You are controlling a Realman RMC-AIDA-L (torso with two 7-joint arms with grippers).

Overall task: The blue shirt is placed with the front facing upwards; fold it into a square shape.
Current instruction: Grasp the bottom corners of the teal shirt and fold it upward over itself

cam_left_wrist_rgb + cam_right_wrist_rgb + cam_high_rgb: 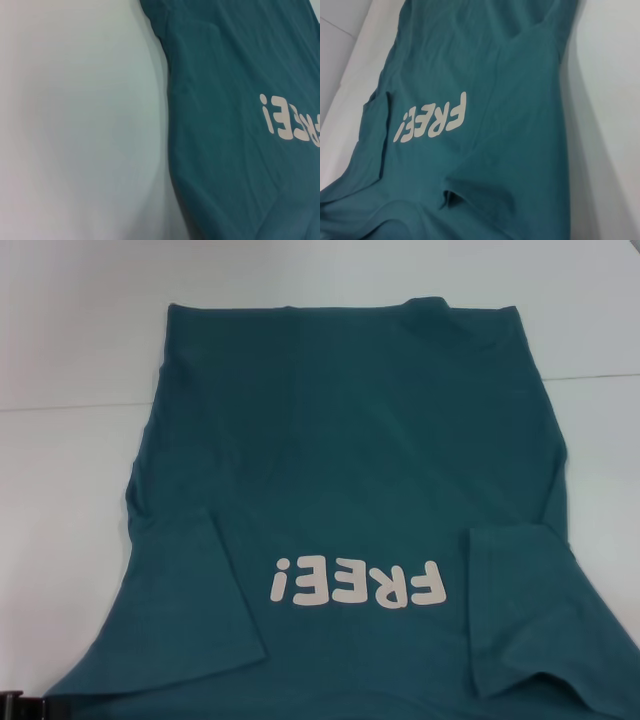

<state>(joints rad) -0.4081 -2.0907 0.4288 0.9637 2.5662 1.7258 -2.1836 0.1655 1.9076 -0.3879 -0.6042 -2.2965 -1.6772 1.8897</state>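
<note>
The blue shirt lies flat on the white table, front up, its hem at the far side and its chest near me. Off-white "FREE!" lettering reads upside down from the head view. Both short sleeves are folded inward onto the body, the left sleeve and the right sleeve. The left wrist view shows the blue shirt's left edge beside bare table; the right wrist view shows the blue shirt with its lettering. Only the tip of the left gripper shows, in the head view.
The white table extends bare on both sides of the shirt, with a seam line crossing it at the far left. A small dark part of the left gripper sits at the lower left corner of the head view.
</note>
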